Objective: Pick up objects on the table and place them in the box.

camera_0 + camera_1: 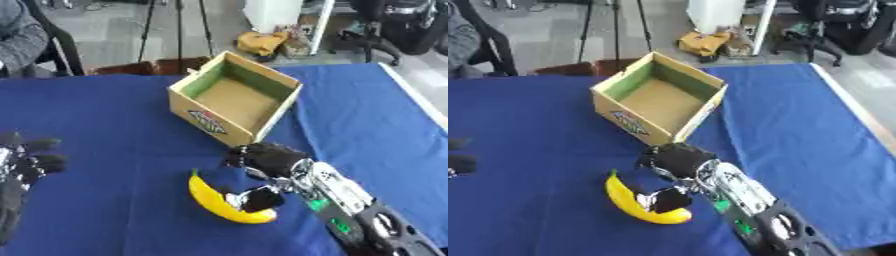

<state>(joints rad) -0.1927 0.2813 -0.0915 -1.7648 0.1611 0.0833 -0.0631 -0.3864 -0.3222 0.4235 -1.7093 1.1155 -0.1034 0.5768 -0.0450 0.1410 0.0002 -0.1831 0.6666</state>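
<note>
At the left edge, mid-height, the left hand (26,160) is held above the blue table (105,125) with relaxed, spread fingers, holding nothing. Below centre lies the banana (210,200), curved, on the cloth. The right hand (262,160) reaches in from the lower right, its thumb (258,199) against the banana's near end; whether the fingers grip it cannot be told. Above centre stands the open, empty box (234,97).

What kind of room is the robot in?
Probably a lab or workshop, not a home. A table with a blue cloth is set up for practice with a cardboard box and a banana. Behind it are tripod legs and an office chair on a bare floor.
</note>
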